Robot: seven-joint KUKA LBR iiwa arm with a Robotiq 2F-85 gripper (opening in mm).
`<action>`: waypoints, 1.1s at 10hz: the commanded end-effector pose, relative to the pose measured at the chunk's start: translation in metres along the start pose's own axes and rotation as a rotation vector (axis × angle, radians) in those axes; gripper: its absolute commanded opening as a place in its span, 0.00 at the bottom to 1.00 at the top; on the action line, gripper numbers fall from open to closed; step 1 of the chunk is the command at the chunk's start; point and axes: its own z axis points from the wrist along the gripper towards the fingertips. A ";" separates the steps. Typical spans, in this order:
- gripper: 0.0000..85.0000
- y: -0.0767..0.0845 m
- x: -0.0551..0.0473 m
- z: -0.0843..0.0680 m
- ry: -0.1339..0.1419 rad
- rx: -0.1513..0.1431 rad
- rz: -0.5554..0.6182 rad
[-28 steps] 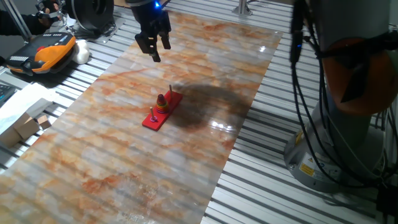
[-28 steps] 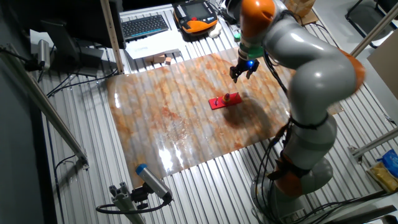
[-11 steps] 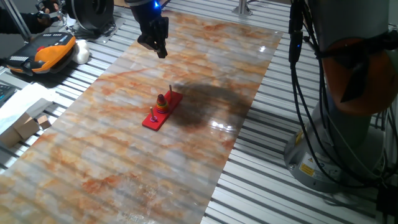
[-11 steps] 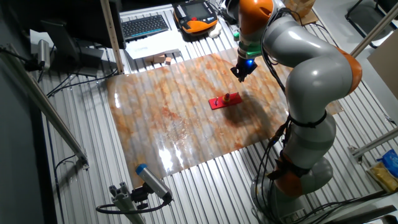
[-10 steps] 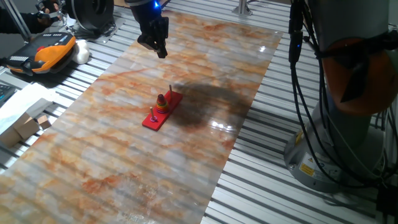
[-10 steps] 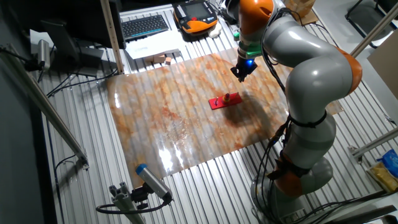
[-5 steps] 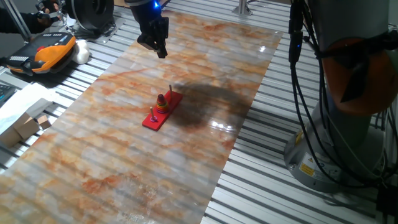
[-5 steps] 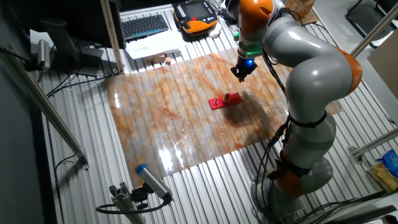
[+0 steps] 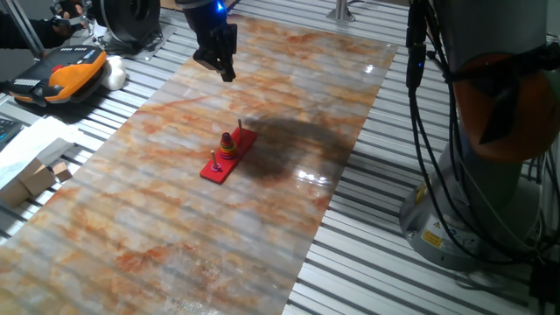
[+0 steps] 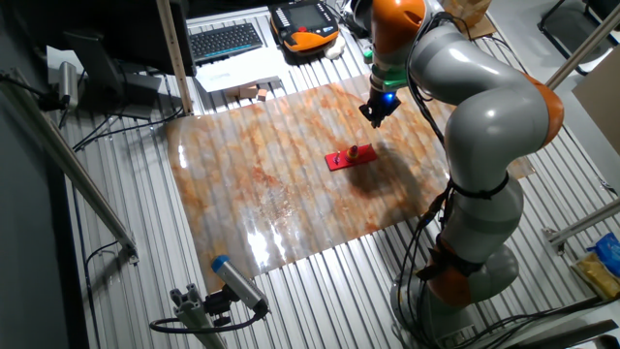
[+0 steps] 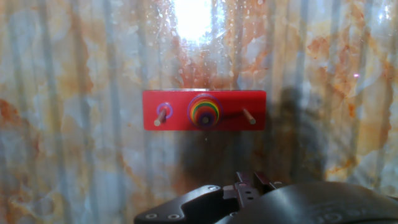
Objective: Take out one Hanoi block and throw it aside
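Note:
The Hanoi block (image 11: 163, 112) is a tiny purple ring on the left peg of the flat red base (image 11: 180, 122). It also shows in one fixed view (image 9: 215, 163). A stack of red, yellow and orange rings (image 11: 204, 112) sits on the middle peg, and the right peg (image 11: 248, 116) is bare. The red base (image 10: 339, 162) lies mid-table. My gripper (image 9: 226, 70) hangs above the table, well away from the toy toward the far end, with its fingers together and nothing between them. Its fingertips (image 11: 249, 180) show at the bottom of the hand view.
An orange-and-black pendant (image 9: 74, 70) and wooden blocks (image 9: 39, 175) lie off the marble tabletop to the left. A keyboard (image 10: 225, 41) sits beyond the table's far edge. My arm's grey base (image 9: 490, 175) and cables stand to the right.
The fingers, spread apart 2.8 s ago, now stand together, and the hand sits at the same height. Over the last second nothing has moved. The toy has not shifted.

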 end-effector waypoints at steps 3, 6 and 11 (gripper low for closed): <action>0.20 0.000 0.000 0.000 -0.049 -0.040 0.038; 0.20 0.000 0.000 0.000 -0.047 -0.030 0.096; 0.20 0.000 0.000 0.000 -0.105 0.004 0.112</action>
